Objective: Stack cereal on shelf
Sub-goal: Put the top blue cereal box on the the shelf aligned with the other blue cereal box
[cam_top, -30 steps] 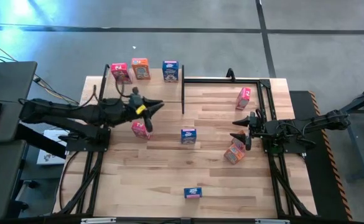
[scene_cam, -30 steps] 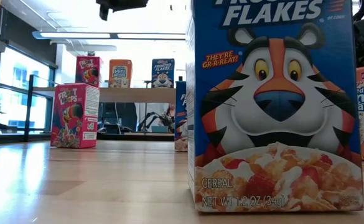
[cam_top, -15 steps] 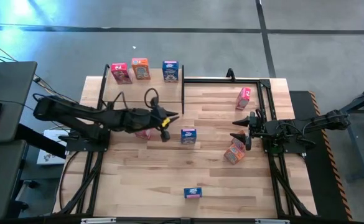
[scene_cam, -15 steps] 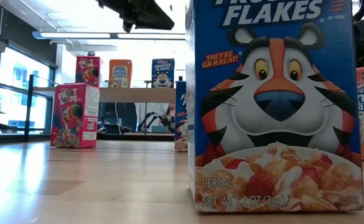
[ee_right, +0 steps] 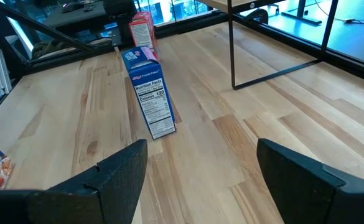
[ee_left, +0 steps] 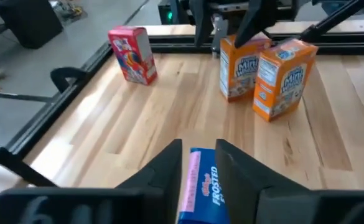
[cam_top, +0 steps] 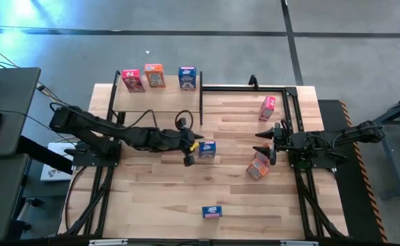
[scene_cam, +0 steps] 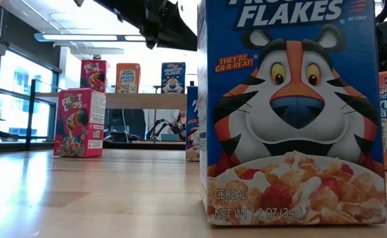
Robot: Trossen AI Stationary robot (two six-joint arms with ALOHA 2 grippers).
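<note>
Three cereal boxes, pink (cam_top: 132,80), orange (cam_top: 154,75) and blue (cam_top: 187,78), stand on the shelf (cam_top: 155,102) at the far left. Another blue box (cam_top: 207,149) stands upright mid-table. My left gripper (cam_top: 193,152) hangs above its left side, well clear of it in the low view (scene_cam: 170,33). In the left wrist view its fingers (ee_left: 200,149) stand a narrow gap apart, and the box top (ee_left: 201,186) shows between them. My right gripper (cam_top: 264,143) waits open at the right, beside two orange boxes (cam_top: 258,166).
A pink box (scene_cam: 81,122) stands on the table under my left arm. Another pink box (cam_top: 268,107) is at the far right, and a blue box (cam_top: 212,212) is near the front edge. Black shelf posts (cam_top: 201,106) rise just beyond the middle blue box.
My left gripper has gone toward the table's right edge and down, from over the left pink box to just above the middle blue box, and it has tipped further downward. No box has moved.
</note>
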